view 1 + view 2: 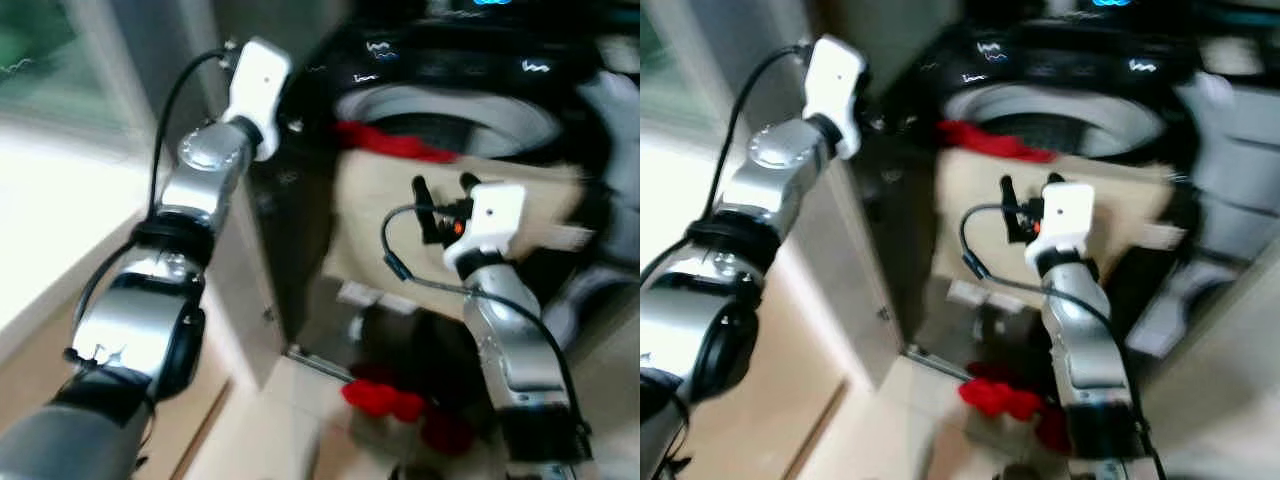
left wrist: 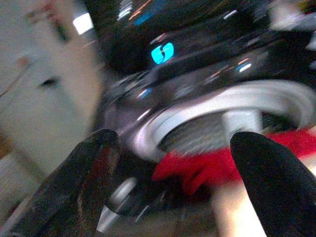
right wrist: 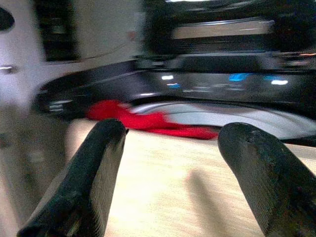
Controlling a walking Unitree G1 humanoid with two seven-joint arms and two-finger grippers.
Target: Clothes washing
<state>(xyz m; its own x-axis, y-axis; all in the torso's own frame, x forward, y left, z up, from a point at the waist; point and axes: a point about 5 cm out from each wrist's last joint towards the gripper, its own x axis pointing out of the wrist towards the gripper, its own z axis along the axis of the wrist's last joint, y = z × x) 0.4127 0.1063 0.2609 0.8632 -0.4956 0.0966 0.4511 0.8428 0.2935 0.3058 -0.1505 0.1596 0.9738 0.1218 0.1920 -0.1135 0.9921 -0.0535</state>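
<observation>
A black top-loading washing machine (image 1: 450, 110) stands ahead with its lid open. A red garment (image 1: 390, 145) hangs over the front of the drum rim. Below it, a beige cloth (image 1: 380, 220) drapes down the machine's front. My right gripper (image 1: 443, 190) is open and empty, held just in front of the beige cloth and below the red garment (image 3: 148, 121). My left gripper (image 2: 173, 148) is raised at the machine's upper left corner, open and empty, facing the drum rim and the red garment (image 2: 222, 163). All views are blurred.
More red clothing (image 1: 385, 400) lies low on the floor in front of the machine. A bright window (image 1: 40, 60) and a pale ledge are on the left. The light floor (image 1: 260, 430) runs between the ledge and the machine.
</observation>
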